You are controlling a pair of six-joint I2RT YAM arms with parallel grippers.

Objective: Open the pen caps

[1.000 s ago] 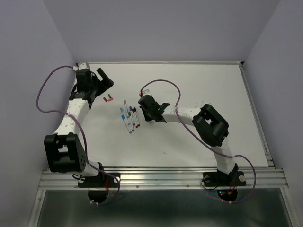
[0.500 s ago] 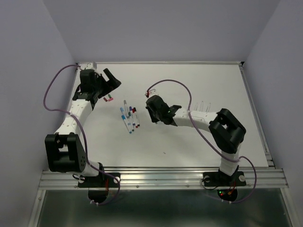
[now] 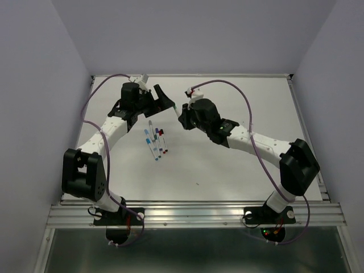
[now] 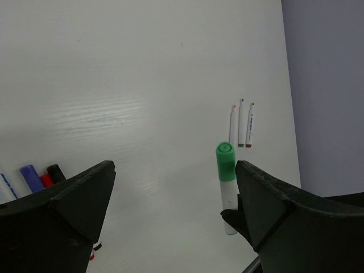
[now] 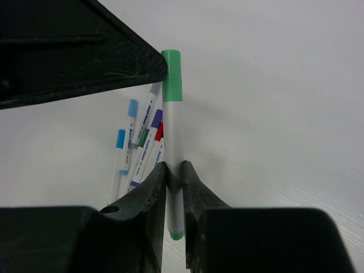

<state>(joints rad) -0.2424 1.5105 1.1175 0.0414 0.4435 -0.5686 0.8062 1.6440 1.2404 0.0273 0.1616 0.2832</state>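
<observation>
My right gripper (image 5: pixel 173 170) is shut on the white barrel of a pen with a green cap (image 5: pixel 172 74) and holds it above the table. In the left wrist view that green cap (image 4: pixel 226 162) points at the camera. It sits just inside the right-hand finger (image 4: pixel 278 210) of my left gripper (image 4: pixel 173 170), which is wide open. One left finger (image 5: pixel 85 51) reaches the cap's side. The two grippers meet at the back centre of the table, left gripper (image 3: pixel 159 100) and right gripper (image 3: pixel 183 115). More capped pens (image 3: pixel 155 140) lie in a cluster below them.
Three thin white pen barrels (image 4: pixel 242 122) lie side by side on the white table (image 3: pixel 256 170), beyond the held pen. The cluster's coloured caps (image 5: pixel 136 136) show under the right gripper. Purple walls close in the table on three sides.
Both arms have swung toward the back centre. The right gripper carried the green-capped pen up from beside the cluster, and the left gripper came right to meet it.
</observation>
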